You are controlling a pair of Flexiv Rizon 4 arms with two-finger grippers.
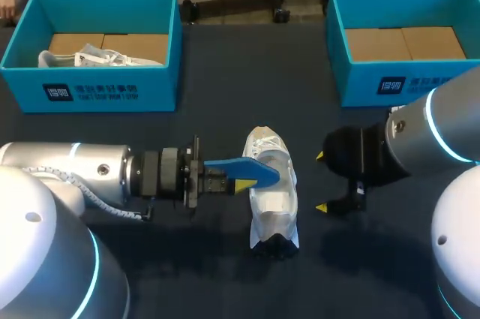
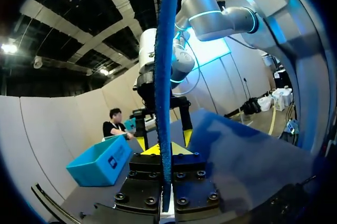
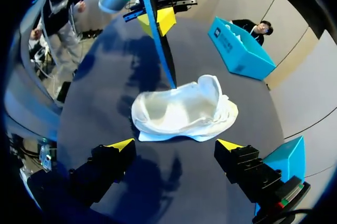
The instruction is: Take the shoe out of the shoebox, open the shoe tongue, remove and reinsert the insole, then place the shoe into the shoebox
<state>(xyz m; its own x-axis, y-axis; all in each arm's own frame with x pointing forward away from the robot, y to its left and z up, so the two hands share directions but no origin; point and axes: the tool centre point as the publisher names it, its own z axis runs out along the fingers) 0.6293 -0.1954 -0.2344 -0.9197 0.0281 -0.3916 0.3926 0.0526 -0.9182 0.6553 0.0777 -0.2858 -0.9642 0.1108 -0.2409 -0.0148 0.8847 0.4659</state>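
White shoe (image 1: 271, 193) lies flat on the dark surface (image 1: 210, 120), out of both boxes, about midway between my two arms.

Left fingers (image 1: 244, 184) are clamped on the blue insole (image 1: 247, 170). The left wrist view shows it edge-on, pinched from both sides (image 2: 164, 76). Its free end reaches out over the shoe's opening; I cannot tell whether it touches the shoe.

Right fingers (image 1: 321, 208) are spread wide and hold nothing. They sit just beside the shoe on the side away from the left arm. In the right wrist view the shoe (image 3: 184, 109) lies just ahead of the two yellow tips (image 3: 122, 144), apart from both.

Left shoebox (image 1: 90, 82) stands at the far left of the surface, with a second white shoe (image 1: 97, 56) inside it. Right shoebox (image 1: 379, 82) stands at the far right, its brown floor showing.
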